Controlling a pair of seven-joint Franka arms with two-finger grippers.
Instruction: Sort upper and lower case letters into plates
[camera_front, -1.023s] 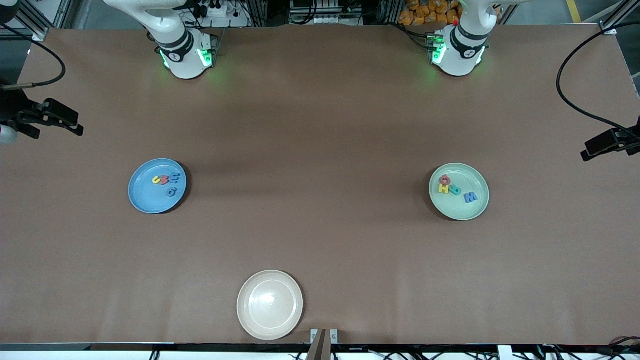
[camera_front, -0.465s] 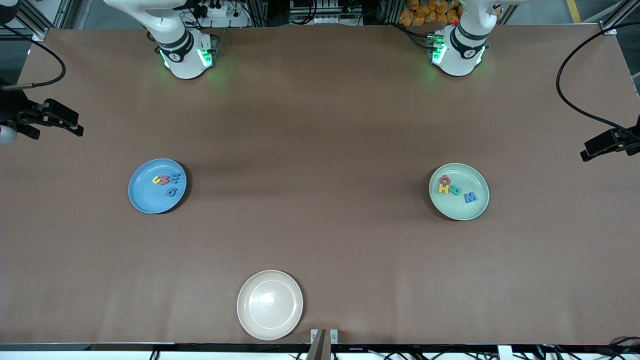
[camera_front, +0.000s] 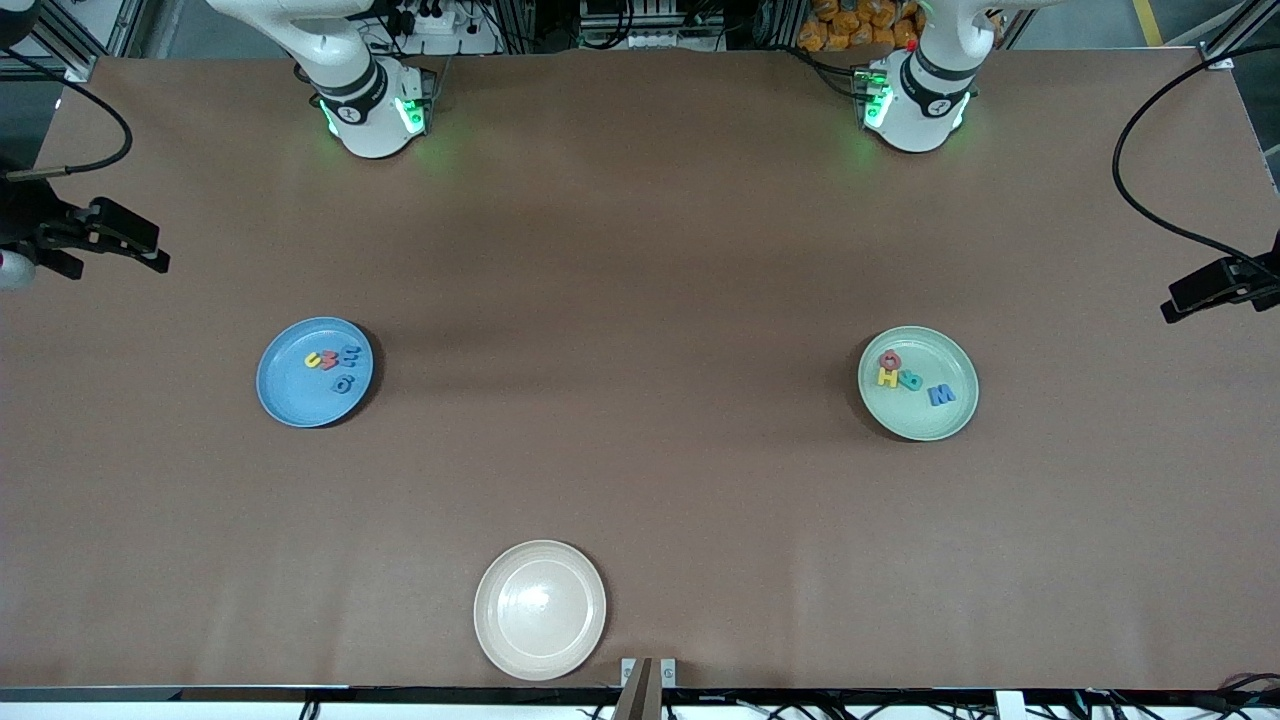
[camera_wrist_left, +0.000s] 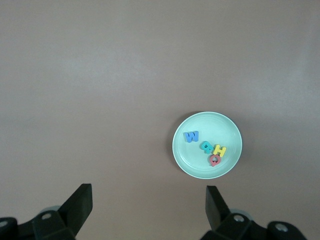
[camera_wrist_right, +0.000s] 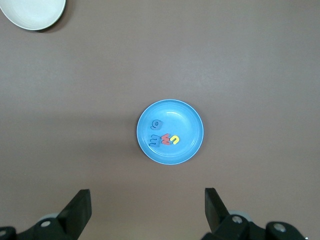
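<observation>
Four letters (camera_front: 333, 364) in each plate (camera_front: 290, 400); third plate (camera_front: 500, 640) nearer camera.

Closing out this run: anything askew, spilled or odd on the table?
Nothing stands out. Four letters lie in the blue plate, four in the mint plate, none on the table. The cream plate sits bare, nearest the front camera. Left gripper and right gripper hang open, high over their plates.

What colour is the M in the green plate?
Blue M, clearest in the left wrist view.
</observation>
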